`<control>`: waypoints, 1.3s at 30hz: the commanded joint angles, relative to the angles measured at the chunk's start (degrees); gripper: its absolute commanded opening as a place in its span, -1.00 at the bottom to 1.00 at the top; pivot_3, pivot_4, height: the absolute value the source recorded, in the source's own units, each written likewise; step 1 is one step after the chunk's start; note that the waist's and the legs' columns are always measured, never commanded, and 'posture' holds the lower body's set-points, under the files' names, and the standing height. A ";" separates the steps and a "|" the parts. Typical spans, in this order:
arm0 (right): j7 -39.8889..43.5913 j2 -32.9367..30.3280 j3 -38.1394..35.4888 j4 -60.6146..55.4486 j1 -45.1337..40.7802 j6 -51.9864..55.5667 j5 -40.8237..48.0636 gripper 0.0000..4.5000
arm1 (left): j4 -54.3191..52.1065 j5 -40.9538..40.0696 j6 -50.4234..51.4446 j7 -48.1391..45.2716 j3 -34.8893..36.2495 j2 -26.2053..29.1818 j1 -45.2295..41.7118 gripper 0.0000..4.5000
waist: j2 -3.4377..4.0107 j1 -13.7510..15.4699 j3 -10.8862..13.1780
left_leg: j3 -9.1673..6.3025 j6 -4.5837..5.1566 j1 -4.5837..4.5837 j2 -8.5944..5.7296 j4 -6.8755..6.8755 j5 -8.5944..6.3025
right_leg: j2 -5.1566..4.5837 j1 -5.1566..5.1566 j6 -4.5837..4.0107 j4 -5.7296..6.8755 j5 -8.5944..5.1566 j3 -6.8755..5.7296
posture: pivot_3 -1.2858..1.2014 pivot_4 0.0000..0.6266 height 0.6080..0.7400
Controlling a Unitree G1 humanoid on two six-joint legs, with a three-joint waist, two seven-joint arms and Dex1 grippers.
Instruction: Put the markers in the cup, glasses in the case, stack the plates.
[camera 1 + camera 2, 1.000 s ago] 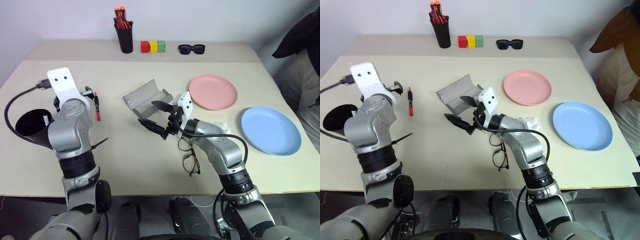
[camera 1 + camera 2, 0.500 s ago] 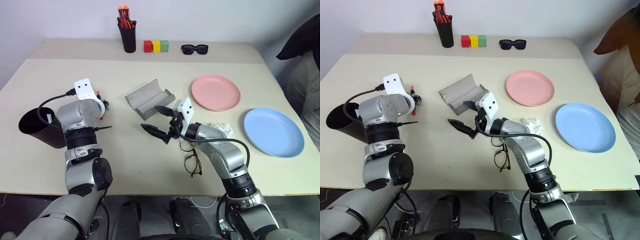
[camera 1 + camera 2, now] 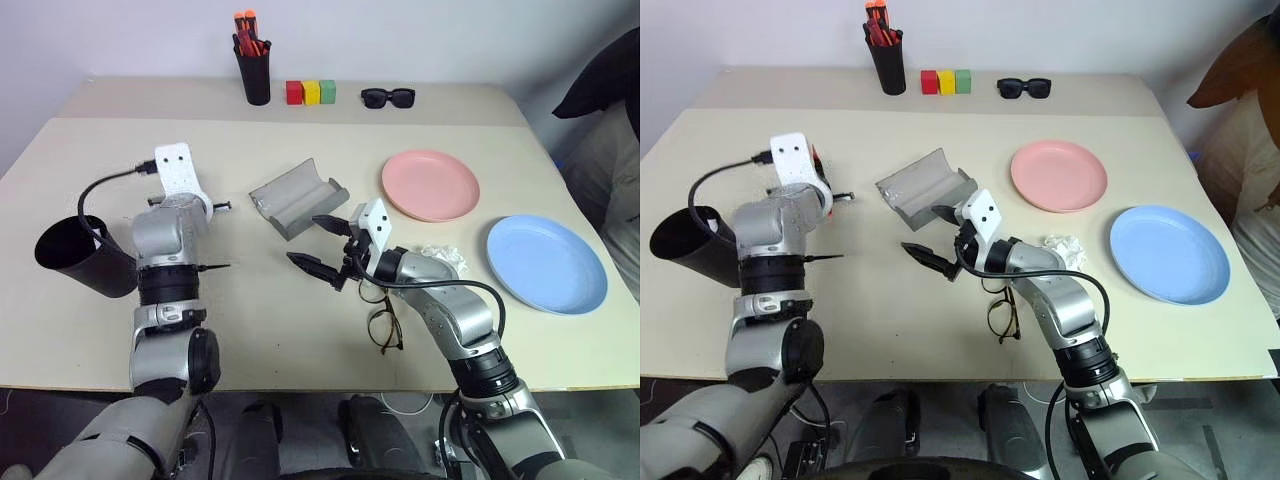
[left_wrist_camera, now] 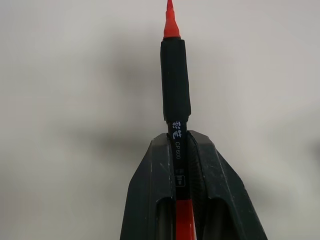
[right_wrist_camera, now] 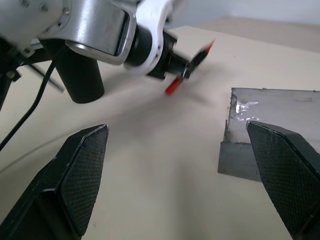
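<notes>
My left gripper (image 4: 175,137) is shut on the red marker (image 4: 175,80), which has a black section and a red tip sticking out past the fingers. The right wrist view shows this marker (image 5: 187,75) held a little above the table. The black cup (image 3: 75,255) stands at the left, beside my left forearm. The grey case (image 3: 295,195) lies open in the middle. My right gripper (image 3: 318,243) is open and empty, just in front of the case. The glasses (image 3: 380,315) lie beside my right forearm. The pink plate (image 3: 428,185) and the blue plate (image 3: 545,262) lie apart on the right.
At the back stand a narrow black pen pot (image 3: 253,75) with orange-capped pens, three coloured blocks (image 3: 308,93) and black sunglasses (image 3: 385,97). A crumpled clear wrapper (image 3: 440,255) lies near my right arm. A person (image 3: 610,120) is at the table's right edge.
My left gripper has moved onto the red marker that lay on the table and has shut on it. The right arm has stayed where it was, still open.
</notes>
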 commanded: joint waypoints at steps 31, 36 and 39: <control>8.22 1.89 1.28 -5.98 -4.27 6.15 9.99 1.00 | -45.58 8.73 -43.18 2.64 10.13 -4.54 47.71 -0.98 | -0.06 -0.10 -0.04 | 0.01 0.06 0.09 0.08 -0.22 0.03 | 0.00 0.20 -0.15 -0.53 0.09 -0.02 | 0.03 -0.52 1.00; 7.67 1.72 1.49 -6.79 -3.59 6.43 9.89 1.00 | -43.48 8.10 -44.63 2.99 10.25 -5.16 47.96 -0.98 | -0.06 -0.11 -0.04 | 0.02 0.06 0.09 0.08 -0.22 0.03 | 0.00 0.21 -0.15 -0.55 0.09 -0.02 | 0.03 -0.52 1.00; 7.39 1.68 1.68 -7.04 -3.33 6.37 9.70 1.00 | -42.82 8.42 -45.09 3.19 10.10 -5.32 47.91 -0.61 | -0.06 -0.11 -0.04 | 0.02 0.07 0.09 0.08 -0.22 0.03 | 0.00 0.21 -0.15 -0.57 0.09 -0.02 | 0.03 -0.52 1.00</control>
